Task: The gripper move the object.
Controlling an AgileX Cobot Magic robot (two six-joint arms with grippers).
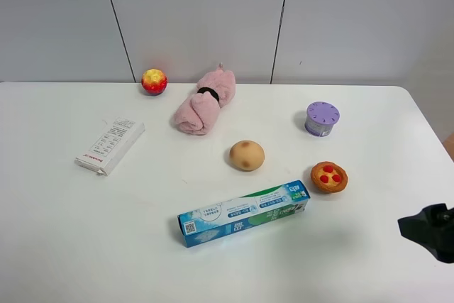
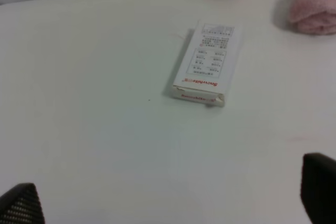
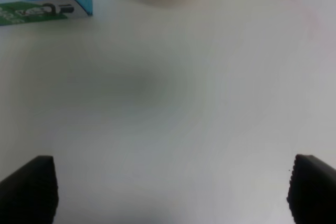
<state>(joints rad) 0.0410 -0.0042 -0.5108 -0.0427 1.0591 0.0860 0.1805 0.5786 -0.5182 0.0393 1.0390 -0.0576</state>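
- Eyeing the tart [image 1: 329, 177], right of centre; looks light and squishy, so I'd pinch across the fluted crust.
- Right gripper [image 3: 170, 190] spread wide, empty, lower right.

place: robot lab | evidence: bare white table [image 1: 64, 246], plain panelled wall [image 1: 198, 12], assorted test props
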